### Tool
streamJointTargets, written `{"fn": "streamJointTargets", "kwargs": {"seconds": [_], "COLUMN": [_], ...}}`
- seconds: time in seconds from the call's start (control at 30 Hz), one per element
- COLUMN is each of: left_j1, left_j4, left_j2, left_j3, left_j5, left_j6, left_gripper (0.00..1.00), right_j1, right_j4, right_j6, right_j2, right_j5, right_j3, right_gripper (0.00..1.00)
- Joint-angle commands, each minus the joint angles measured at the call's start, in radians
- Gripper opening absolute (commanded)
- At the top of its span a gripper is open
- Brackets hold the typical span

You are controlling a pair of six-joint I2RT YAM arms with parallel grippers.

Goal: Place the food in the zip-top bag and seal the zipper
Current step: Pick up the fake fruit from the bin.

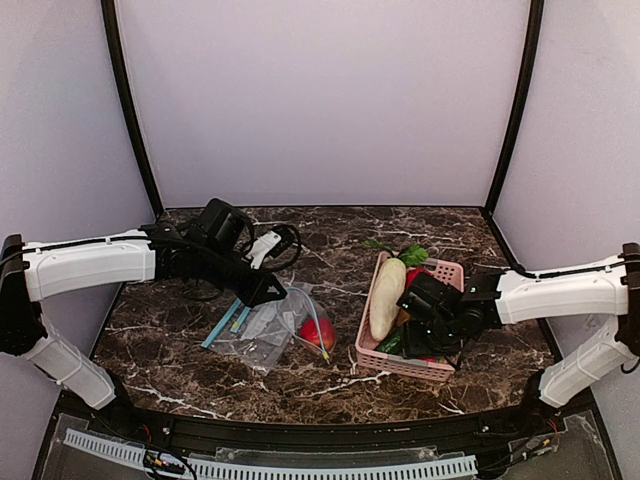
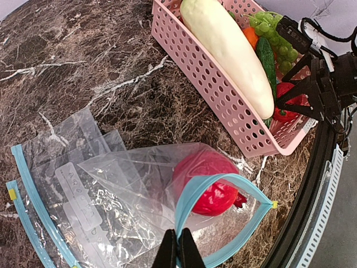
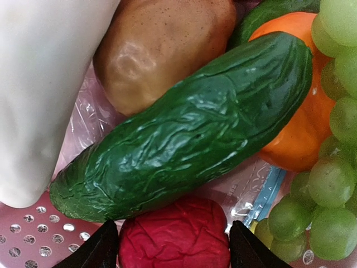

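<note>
My left gripper (image 2: 178,241) is shut on the light blue zipper (image 2: 192,192) of a clear zip-top bag (image 2: 134,184) and holds its mouth open in a loop. One red fruit (image 2: 209,181) lies inside that bag; it also shows in the top view (image 1: 318,332). My right gripper (image 3: 174,245) is down in the pink basket (image 1: 400,362), jaws open on either side of the second red fruit (image 3: 174,234). The dark green cucumber (image 3: 184,128) lies just beyond that fruit, resting against it.
The basket also holds a long white radish (image 3: 39,84), a brown potato (image 3: 162,44), an orange fruit (image 3: 301,111), green grapes (image 3: 329,184) and a plastic bag with a blue strip (image 3: 268,195). Spare clear bags (image 2: 50,184) lie left of the held bag.
</note>
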Motion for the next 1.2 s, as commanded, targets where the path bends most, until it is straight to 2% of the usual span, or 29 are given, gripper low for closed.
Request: {"fn": "streamJointTargets", "kwargs": {"seconds": [0.0,0.43,0.8,0.97,1.17], "left_j1": [0.004,0.004,0.005,0.003,0.004], "left_j4": [-0.025,-0.023,-0.021,-0.013,-0.006], "left_j2": [-0.04,-0.038,-0.04,-0.035,-0.035], "left_j3": [0.013,0.014,0.014,0.015,0.013], "left_j5": [-0.007,-0.007,0.004,0.056,0.073], "left_j6": [0.011,0.012,0.01,0.011,0.005], "left_gripper": [0.01,0.01,0.01,0.01,0.01], "right_j1": [-0.005,-0.005,0.005,0.068,0.221], "right_j4": [-0.01,-0.037,0.018,0.109,0.225], "right_j6": [-0.016,-0.073,-0.236,-0.294,-0.347], "right_j2": [-0.027,-0.247,-0.374,-0.397,-0.354], "right_j5": [-0.007,0.072,0.063,0.06,0.133], "right_j3": [-0.01,0.017,0.056,0.065,0.13], "right_gripper": [0.64,0.6,0.58,0.57,0.56]}}
